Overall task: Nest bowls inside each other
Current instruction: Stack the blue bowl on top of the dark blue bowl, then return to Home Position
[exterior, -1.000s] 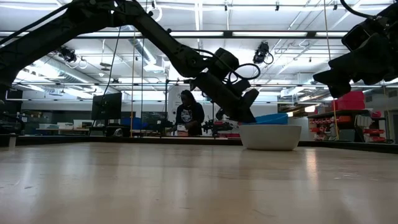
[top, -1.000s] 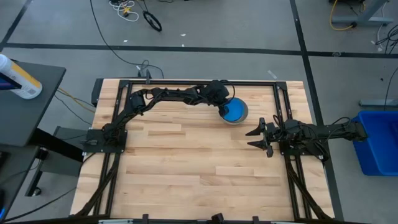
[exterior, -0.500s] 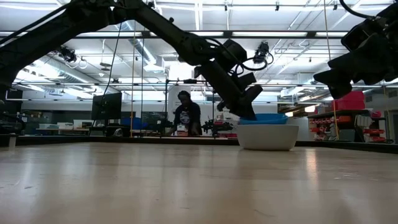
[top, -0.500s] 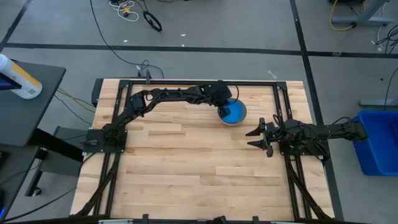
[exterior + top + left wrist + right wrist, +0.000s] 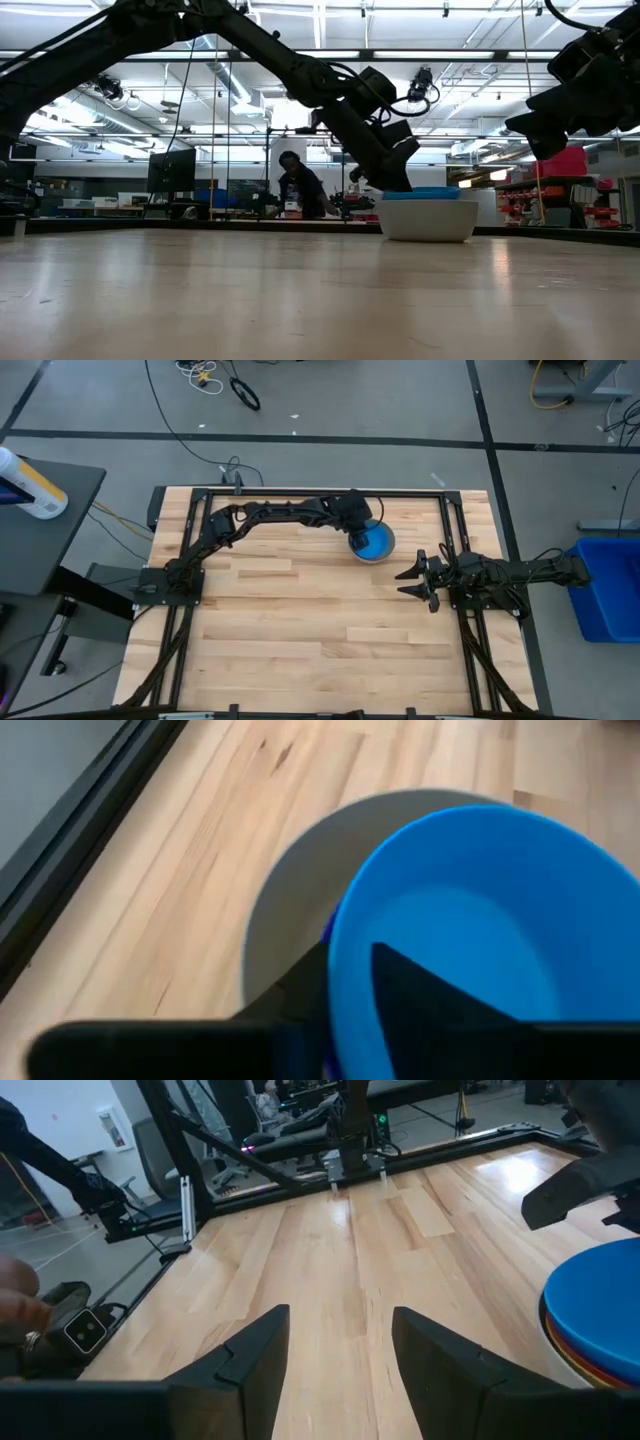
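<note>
A light blue bowl (image 5: 376, 542) sits level on top of a nested stack inside the pale grey bowl (image 5: 430, 222), at the table's far right. In the right wrist view, yellow and red rims (image 5: 592, 1368) show under the light blue bowl (image 5: 600, 1305). My left gripper (image 5: 347, 955) is open at this bowl's rim on its far-left side. One finger is inside the bowl, and the other is outside it, over the grey bowl (image 5: 285, 895). My right gripper (image 5: 335, 1345) hangs open over the table's right edge (image 5: 412, 580), with nothing between its fingers. My left gripper straddles the light blue bowl's rim (image 5: 335, 980), slanting down from the table's far left. One finger (image 5: 420, 1005) is inside the bowl and one is outside. I cannot tell whether either finger touches the rim. The bowl rests level in the stack.
Black frame rails (image 5: 320, 492) run along the table's far, left and right edges. A blue bin (image 5: 603, 588) stands on the floor to the right, and a bottle (image 5: 30, 485) is on a side table to the left. A person (image 5: 300, 185) is in the room behind.
The light blue bowl stood tilted in the grey bowl with its right rim raised. It has now dropped level into the stack. My left gripper has risen a little and tipped steeper at the bowl's rim. The stack has slid slightly toward the table's left.
</note>
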### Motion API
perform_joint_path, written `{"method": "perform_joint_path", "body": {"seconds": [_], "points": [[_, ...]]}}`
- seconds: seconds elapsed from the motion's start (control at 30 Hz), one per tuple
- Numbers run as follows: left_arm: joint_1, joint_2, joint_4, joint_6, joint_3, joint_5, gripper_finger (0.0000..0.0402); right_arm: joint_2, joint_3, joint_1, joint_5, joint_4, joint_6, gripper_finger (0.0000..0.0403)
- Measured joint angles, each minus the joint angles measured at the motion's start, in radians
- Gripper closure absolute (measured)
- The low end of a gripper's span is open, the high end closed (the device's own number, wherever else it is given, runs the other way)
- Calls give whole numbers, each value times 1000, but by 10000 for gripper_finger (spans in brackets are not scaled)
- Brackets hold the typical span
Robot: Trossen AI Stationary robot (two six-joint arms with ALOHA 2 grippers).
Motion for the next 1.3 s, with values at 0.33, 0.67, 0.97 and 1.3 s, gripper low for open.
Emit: {"method": "perform_joint_path", "body": {"seconds": [0.33, 0.67, 0.97, 1.3], "points": [[-3, 0, 31, 6, 0, -44, 160, 0, 0, 0, 0, 0, 0, 200], [-4, 0, 102, 34, 0, -30, 98, 0, 0, 0, 0, 0, 0, 184], [-3, -33, 162, 99, -2, -3, 97, 2, 0, 0, 0, 0, 0, 178], [-15, -249, -75, 120, 0, -26, 97, 26, 0, 0, 0, 0, -28, 199]]}}
